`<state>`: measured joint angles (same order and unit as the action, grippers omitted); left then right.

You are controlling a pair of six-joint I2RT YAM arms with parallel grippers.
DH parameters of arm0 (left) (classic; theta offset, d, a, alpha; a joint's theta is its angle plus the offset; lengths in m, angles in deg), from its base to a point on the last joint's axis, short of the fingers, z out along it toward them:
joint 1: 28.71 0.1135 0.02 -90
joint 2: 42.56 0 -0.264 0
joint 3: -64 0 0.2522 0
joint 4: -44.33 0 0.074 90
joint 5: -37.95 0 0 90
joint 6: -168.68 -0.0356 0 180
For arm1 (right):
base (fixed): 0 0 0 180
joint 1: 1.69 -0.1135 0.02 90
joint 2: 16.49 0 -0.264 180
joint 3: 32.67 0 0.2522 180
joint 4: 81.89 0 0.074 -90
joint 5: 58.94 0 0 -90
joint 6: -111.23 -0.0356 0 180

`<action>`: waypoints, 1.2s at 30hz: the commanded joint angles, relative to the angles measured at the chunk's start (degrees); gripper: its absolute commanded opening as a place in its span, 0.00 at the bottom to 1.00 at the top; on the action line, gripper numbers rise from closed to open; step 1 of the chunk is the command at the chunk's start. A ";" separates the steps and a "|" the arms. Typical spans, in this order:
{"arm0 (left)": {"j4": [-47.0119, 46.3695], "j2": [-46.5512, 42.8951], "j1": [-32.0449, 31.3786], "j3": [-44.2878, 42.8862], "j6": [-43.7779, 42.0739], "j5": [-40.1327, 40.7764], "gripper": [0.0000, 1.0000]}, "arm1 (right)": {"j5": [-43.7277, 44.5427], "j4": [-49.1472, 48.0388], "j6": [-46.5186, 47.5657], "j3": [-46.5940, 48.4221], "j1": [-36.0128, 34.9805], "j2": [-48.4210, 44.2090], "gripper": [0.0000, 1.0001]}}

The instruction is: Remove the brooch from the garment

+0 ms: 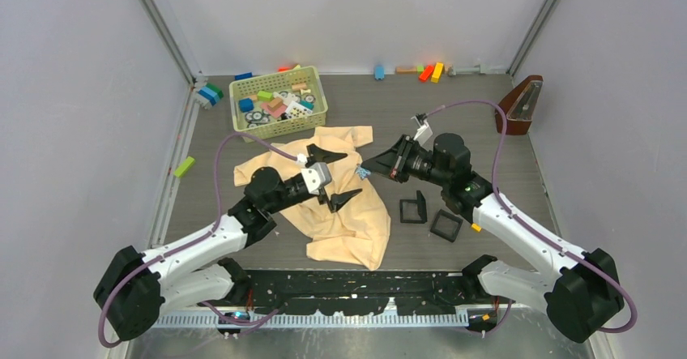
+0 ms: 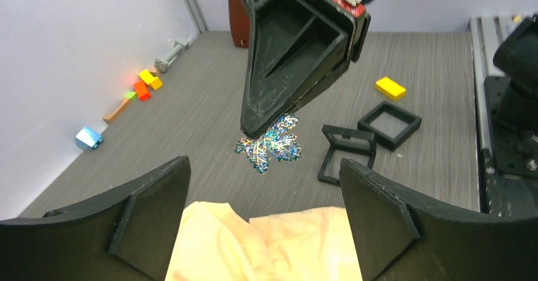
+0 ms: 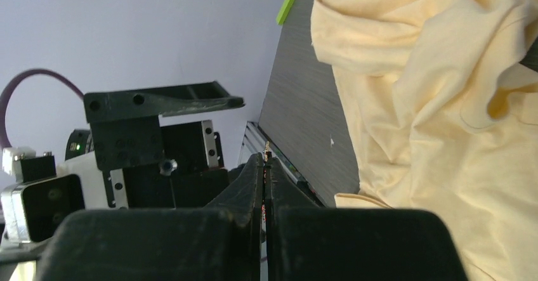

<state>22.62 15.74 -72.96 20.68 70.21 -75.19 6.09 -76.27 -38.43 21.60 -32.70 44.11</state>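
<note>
The brooch (image 2: 271,143) is a small glittering, pale-blue leaf-shaped ornament. It hangs from the tips of my right gripper (image 1: 364,168), which is shut on it, above the bare table just off the garment's right edge; it shows as a tiny glint in the top view (image 1: 362,173). The garment (image 1: 348,205) is a pale yellow shirt lying crumpled on the table and also shows in the right wrist view (image 3: 444,116). My left gripper (image 1: 339,179) is open and empty high over the garment, facing the right gripper.
Two black square trays (image 1: 413,208) (image 1: 445,224) lie right of the garment. A green basket of blocks (image 1: 278,101) stands behind it. A yellow block (image 2: 390,88), loose blocks along the back wall (image 1: 429,71) and a brown metronome (image 1: 521,104) are around.
</note>
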 commanded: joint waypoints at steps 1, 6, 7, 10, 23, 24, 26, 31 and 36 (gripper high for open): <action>2.19 0.88 -0.09 -0.51 -5.78 -5.89 0.96 | -8.57 -4.84 4.21 0.11 -0.21 0.11 0.01; 3.47 1.52 -0.07 -1.79 -10.30 -6.08 1.00 | -11.71 -4.31 3.53 0.75 -0.20 0.75 0.01; 3.47 1.56 -0.11 -1.87 -10.74 -6.31 1.00 | -11.87 -4.11 3.56 0.72 -0.20 0.71 0.01; 3.13 2.00 -0.05 -2.11 -11.29 -7.39 0.99 | -12.61 -3.91 3.50 0.77 -0.26 0.74 0.01; -0.77 4.61 -0.14 -3.66 -8.76 -12.32 0.86 | -13.08 -5.28 3.36 0.72 -0.97 1.98 0.01; -1.15 4.62 -0.14 -3.64 -8.49 -12.22 0.84 | -12.97 -5.36 3.33 0.71 -0.98 2.16 0.01; -1.53 4.60 -0.13 -3.78 -8.11 -12.11 0.78 | -12.74 -5.39 3.33 0.69 -1.06 2.30 0.00; -1.57 4.90 -0.13 -3.84 -7.64 -13.07 0.65 | -12.57 -6.23 2.61 0.70 -1.12 2.41 0.01; -1.62 4.95 -0.14 -3.72 -7.70 -12.80 0.50 | -12.40 -6.71 2.22 0.66 -1.25 2.63 0.02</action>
<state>24.09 20.66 -72.96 18.87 62.10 -87.10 -5.99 -79.07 -36.07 21.58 -33.46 46.56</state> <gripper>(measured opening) 0.558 0.031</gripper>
